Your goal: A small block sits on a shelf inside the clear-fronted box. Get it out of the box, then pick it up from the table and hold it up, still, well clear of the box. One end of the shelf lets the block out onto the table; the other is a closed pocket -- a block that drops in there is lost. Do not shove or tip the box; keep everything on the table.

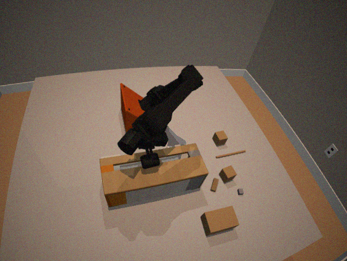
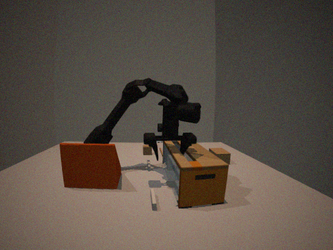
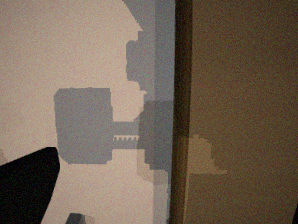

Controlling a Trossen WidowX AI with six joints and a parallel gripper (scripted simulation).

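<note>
Wooden box (image 1: 154,180) (image 2: 203,188) (image 3: 240,75) is straddled by wide-spread, empty jaws (image 1: 149,155) (image 2: 170,157), basically mid-counter (image 1: 61,123) (image 2: 103,218) (image 3: 30,65), away from the corners.

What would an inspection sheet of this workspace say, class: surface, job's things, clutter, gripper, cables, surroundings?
Surface: pale tabletop, shadows across it.
Job's things: clear-fronted box upright, with a slot in its top; small block not made out.
Clutter: orange wedge-shaped block, two wooden cubes, larger wooden block, thin rod, short wooden piece, small grey cube.
Gripper: open, nothing between the fingers; one finger over the box top.
Cables: nothing seen.
Surroundings: grey walls, wall socket.
</note>
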